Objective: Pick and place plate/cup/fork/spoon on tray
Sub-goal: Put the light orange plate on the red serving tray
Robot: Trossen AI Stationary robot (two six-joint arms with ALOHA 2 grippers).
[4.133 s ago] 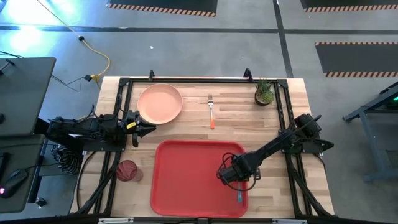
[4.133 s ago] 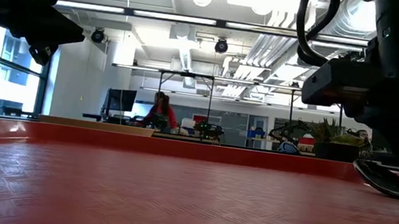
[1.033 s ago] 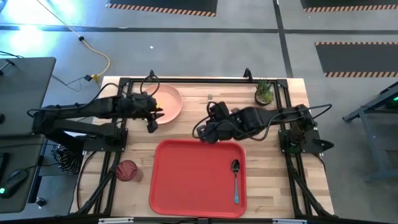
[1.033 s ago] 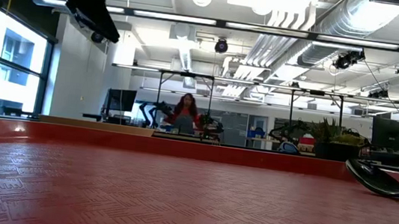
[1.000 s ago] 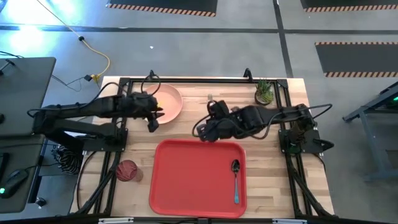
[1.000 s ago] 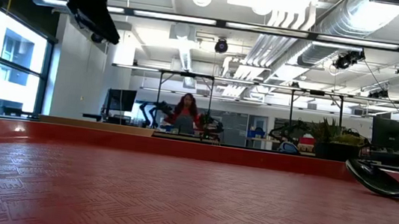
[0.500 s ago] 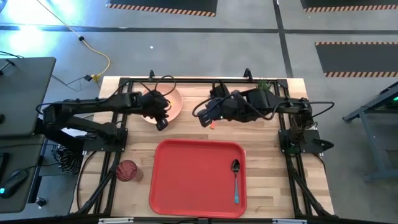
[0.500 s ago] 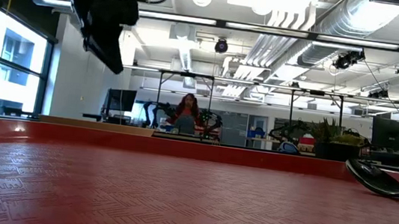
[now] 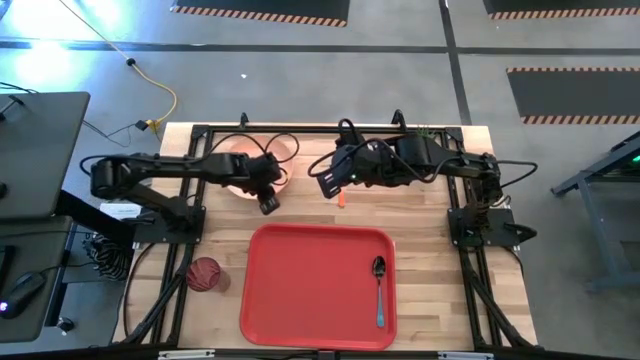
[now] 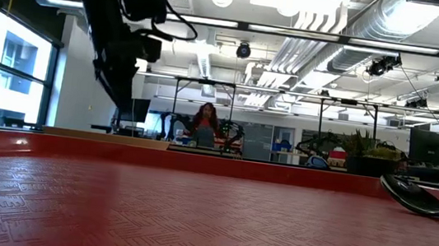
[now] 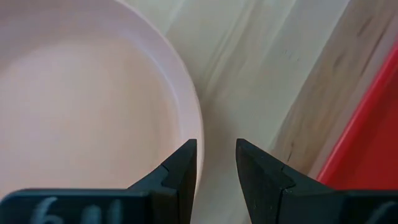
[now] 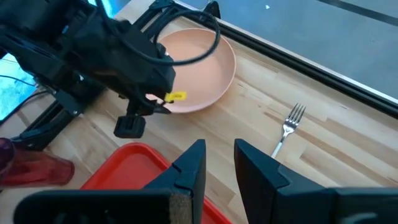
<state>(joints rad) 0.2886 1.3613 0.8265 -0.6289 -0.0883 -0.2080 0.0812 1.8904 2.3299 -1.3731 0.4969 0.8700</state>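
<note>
Spoon is lying in the tray, over toward the tray's right side, so two pickups look to be on the go at once. Beyond the tray's far left corner, the left end effector is down at the plate, fingers parted and released, one tip over the plate's rim and the other over bare counter — straddling that edge, nothing gripped. Next call there, I'd say: settle lower, pinch the rim, then carry the plate across to the tray. The right end effector hangs beyond the tray's far edge, fingers slightly apart and empty, with the fork on the counter ahead of it; it needs to line up over the handle and descend. Cup waits just off the tray's left edge, untouched.
</note>
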